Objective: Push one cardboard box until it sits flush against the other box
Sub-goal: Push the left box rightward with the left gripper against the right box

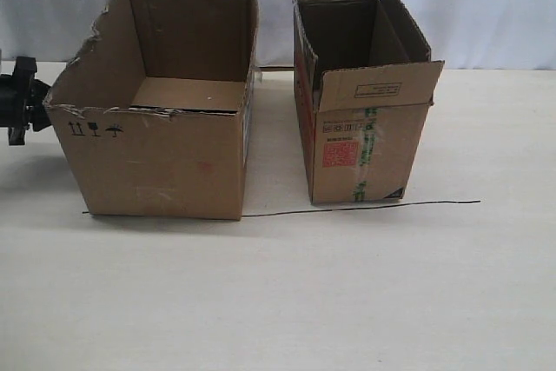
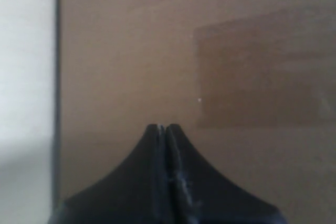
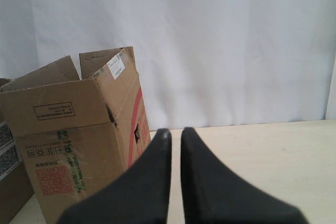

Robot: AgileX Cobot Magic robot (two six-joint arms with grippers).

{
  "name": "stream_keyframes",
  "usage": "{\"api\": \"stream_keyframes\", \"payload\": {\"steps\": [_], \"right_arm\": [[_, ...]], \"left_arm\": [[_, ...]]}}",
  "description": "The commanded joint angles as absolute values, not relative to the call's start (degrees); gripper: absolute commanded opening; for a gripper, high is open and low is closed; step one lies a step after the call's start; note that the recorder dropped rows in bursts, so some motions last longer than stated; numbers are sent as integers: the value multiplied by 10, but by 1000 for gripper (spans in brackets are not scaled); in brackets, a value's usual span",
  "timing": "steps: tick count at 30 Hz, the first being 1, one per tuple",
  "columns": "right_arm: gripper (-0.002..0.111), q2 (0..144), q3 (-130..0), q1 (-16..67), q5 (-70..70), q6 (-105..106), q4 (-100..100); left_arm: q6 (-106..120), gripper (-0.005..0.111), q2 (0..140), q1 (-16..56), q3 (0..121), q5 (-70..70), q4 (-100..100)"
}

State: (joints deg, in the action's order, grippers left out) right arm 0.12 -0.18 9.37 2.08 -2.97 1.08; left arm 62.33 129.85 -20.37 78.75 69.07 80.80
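1. Exterior view: the cardboard box point(image 1: 156, 128) stands open and empty on the pale table point(image 1: 278, 301). It is at 9 o'clock of the other box point(image 1: 365, 110), with a clear strip of table between them, so they are not yet flush. Both fronts sit along a thin black line point(image 1: 434, 203). The left gripper point(image 1: 19, 103) is at 9 o'clock of the cardboard box, just beside its outer wall. The right gripper is out of sight here.
2. Left wrist view: the left gripper point(image 2: 161, 128) has its jaws pressed together, holding nothing, with the tips at the brown wall of the cardboard box point(image 2: 131, 51). I cannot tell whether they actually touch it.
3. Right wrist view: the right gripper point(image 3: 171, 134) is empty, its jaws a narrow slit apart, near the other box point(image 3: 73, 129) but clear of it.
4. Handling, as a judgement: the box is empty, so probably light and easy to slide. Its thin walls flex and the torn rim is weak. Push low and mid-wall, or it may tip or swing round.
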Motion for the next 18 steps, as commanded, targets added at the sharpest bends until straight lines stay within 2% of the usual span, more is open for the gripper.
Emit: {"api": "stream_keyframes", "payload": {"steps": [1,18], "right_arm": [[5,0,0,93,18,-29,11],[5,0,0,93,18,-29,11]], "left_arm": [[629,0,1298,-183,791,700,825],[640,0,1327,-126,797,700,873]]}}
